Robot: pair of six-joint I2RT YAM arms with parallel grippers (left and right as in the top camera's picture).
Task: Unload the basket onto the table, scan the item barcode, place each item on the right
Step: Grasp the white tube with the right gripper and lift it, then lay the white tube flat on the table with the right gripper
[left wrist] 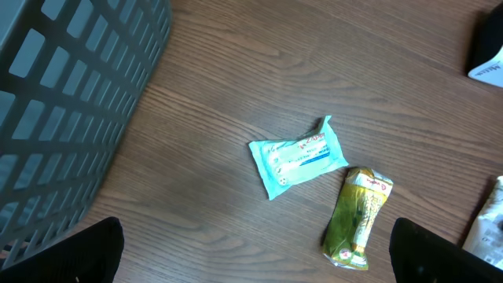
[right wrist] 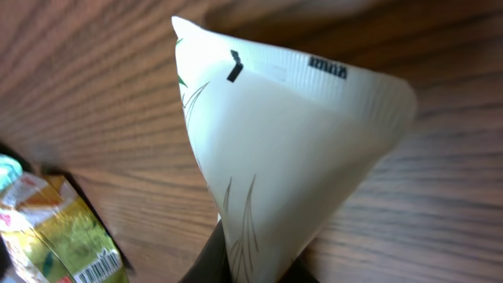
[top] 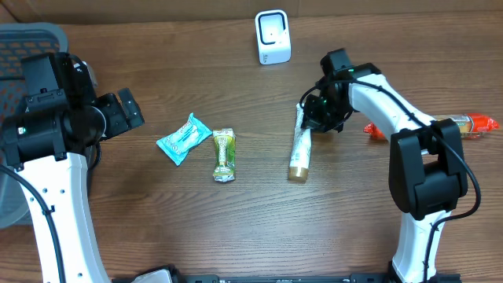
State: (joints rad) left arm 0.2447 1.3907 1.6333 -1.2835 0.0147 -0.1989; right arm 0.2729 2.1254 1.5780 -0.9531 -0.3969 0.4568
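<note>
Overhead first: what is on the bench (top: 236, 228), counted?
— One white tube (top: 299, 153), one teal packet (top: 183, 138), one green packet (top: 224, 155), one red-orange packet (top: 475, 123) partly behind the right arm, and one white scanner (top: 273, 37) at the far edge. One grey basket (top: 23, 39) stands at the left.
Where is the tube?
— Right of the green packet and well apart from the scanner, with its gold cap toward the near edge.
And the two grippers?
— The right gripper (top: 309, 119) is closed on the tube's flat crimped end; its wrist view is filled by that end. The left gripper (top: 130, 110) hangs beside the basket with its jaws wide apart and nothing between them. Its wrist view looks down on the teal and green packets, which lie near each other without touching.
</note>
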